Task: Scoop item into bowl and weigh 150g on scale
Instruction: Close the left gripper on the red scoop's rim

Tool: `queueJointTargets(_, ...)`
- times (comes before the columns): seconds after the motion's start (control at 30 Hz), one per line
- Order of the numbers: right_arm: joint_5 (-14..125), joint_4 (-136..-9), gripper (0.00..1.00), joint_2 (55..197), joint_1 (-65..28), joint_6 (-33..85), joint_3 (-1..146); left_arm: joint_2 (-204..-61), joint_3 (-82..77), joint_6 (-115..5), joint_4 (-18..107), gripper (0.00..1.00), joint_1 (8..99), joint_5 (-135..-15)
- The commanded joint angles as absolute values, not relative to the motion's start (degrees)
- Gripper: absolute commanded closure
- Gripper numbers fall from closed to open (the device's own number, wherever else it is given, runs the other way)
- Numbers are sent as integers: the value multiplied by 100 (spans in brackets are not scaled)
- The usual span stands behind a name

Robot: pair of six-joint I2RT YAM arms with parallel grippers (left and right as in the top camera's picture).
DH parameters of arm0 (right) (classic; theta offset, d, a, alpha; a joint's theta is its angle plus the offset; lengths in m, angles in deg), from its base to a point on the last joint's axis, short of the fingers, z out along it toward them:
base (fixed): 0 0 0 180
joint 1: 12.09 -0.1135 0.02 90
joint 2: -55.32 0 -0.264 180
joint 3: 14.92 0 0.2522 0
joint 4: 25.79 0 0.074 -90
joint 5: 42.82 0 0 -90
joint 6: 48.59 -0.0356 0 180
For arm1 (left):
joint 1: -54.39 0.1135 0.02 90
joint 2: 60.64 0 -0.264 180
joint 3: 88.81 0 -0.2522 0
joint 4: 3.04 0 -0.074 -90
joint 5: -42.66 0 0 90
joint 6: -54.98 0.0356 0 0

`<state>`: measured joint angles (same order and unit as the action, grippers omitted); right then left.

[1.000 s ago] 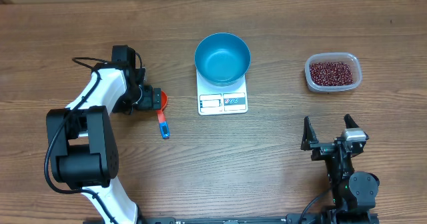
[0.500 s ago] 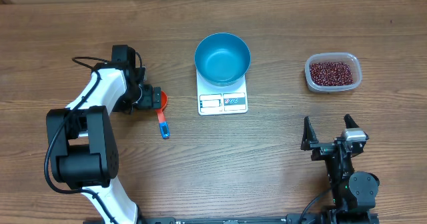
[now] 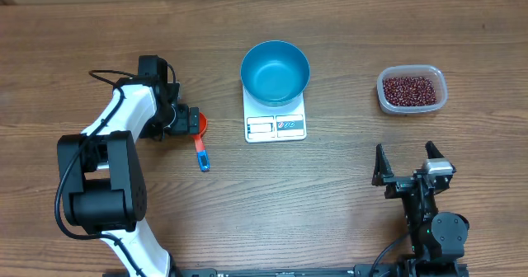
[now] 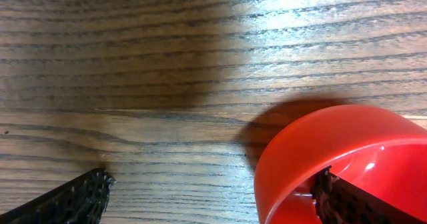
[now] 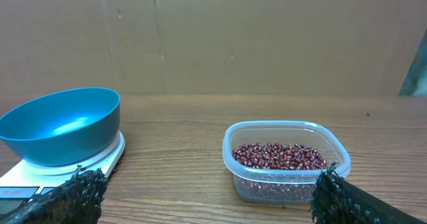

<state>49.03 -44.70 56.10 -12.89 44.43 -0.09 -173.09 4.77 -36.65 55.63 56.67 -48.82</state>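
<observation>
The blue bowl (image 3: 275,71) (image 5: 63,124) stands empty on the white scale (image 3: 275,125) (image 5: 107,159). The item, dark red beans (image 3: 407,88) (image 5: 277,155), fills a clear plastic tub (image 3: 437,102) (image 5: 287,181) at the right. A red scoop (image 3: 200,137) (image 4: 333,151) with a blue handle lies left of the scale. My left gripper (image 3: 188,122) (image 4: 210,194) is open low over the scoop's cup, one finger inside the cup and the other on the bare wood beside it. My right gripper (image 3: 406,171) (image 5: 207,197) hangs open near the front edge, facing the tub and holding nothing.
The left arm (image 3: 124,112) reaches in from the front left, with a black cable looping behind it. Bare wooden table (image 3: 330,194) lies between scale, tub and right gripper. A brown wall (image 5: 213,37) backs the table.
</observation>
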Motion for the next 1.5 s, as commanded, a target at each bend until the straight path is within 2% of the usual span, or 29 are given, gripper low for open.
queueJointTargets(0.0,4831,-4439,0,5551,-1300,4470,-68,-17379,507,-3783,5539,1,5661,-4888)
queueJointTargets(0.23,4831,-4439,0,5551,-1300,4470,-68,-17379,507,-3783,5510,3,5661,-4886)
queueJointTargets(0.5,4831,-4439,0,5551,-1300,4470,-68,-17379,507,-3783,5504,20,5661,-4888)
queueJointTargets(1.0,4831,-4439,0,5551,-1300,4470,-68,-17379,507,-3785,5497,37,5661,-4888)
queueJointTargets(1.47,4831,-4439,0,5551,-1300,4470,-68,-17379,507,-3789,5458,37,5661,-4890)
